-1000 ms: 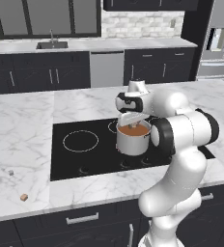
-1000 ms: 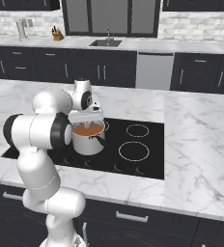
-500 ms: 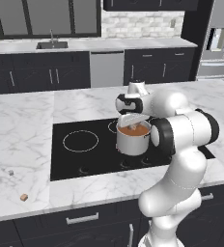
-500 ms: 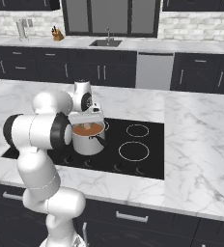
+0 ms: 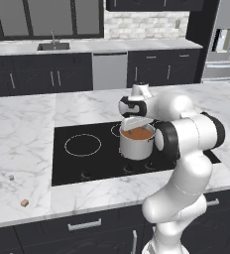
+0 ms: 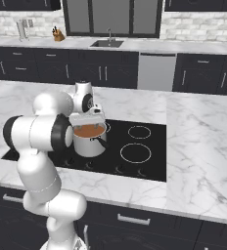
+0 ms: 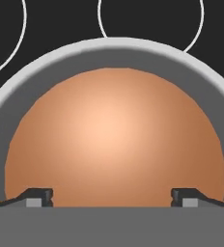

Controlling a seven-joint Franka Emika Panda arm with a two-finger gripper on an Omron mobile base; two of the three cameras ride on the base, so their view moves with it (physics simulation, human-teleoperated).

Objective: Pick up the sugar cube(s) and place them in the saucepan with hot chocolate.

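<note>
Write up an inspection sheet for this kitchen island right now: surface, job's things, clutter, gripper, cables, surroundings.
Surface: white marble island counter with a black glass cooktop set into it.
Job's things: shiny steel saucepan on the cooktop, holding reddish-brown hot chocolate; pale grey-white sugar cube and tan-brown sugar cube lie on the counter, far left of the cooktop, apart from each other.
Clutter: nothing seen.
Gripper: two-finger gripper poised over the saucepan, jaws wide apart, nothing between them.
Cables: nothing seen.
Surroundings: dark cabinets, back counter with sink, steel fridge.
</note>
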